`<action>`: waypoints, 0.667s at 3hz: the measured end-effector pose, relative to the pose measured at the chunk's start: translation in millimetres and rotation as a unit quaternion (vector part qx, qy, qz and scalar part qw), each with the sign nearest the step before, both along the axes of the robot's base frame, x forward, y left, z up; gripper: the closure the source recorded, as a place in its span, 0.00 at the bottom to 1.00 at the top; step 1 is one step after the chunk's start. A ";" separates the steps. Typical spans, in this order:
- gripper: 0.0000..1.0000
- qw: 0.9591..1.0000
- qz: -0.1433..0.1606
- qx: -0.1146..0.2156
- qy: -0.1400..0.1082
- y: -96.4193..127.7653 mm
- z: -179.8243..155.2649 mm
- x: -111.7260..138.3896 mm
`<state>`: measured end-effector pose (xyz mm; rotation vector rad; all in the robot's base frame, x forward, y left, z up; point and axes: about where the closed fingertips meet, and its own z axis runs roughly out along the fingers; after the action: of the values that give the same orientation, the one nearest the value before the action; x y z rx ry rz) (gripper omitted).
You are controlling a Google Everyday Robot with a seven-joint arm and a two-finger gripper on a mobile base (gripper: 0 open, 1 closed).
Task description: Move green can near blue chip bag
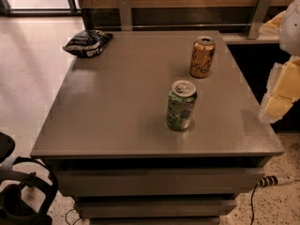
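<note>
Tabletop (117,107), grey and flat, carries three things. The green can (181,105) stands upright near the middle, a little toward the near right. The orange can (202,56) stands upright farther back and slightly right of it, apart from it. The blue chip bag (87,42) lies at the far left corner, well apart from both cans. The gripper (281,95) hangs at the right edge of the view, beside the table's right side, touching no can; whether it is spread or pressed together cannot be told. A cable (272,180) lies on the floor at the near right.
</note>
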<state>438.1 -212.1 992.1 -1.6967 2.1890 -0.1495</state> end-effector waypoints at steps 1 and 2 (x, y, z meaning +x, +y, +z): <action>0.00 1.000 0.000 0.000 0.000 0.0 0.0 0.0; 0.00 0.999 0.009 0.038 0.001 4.2 -8.0 7.6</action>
<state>445.6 -207.8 984.1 -1.6745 2.1529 -0.0587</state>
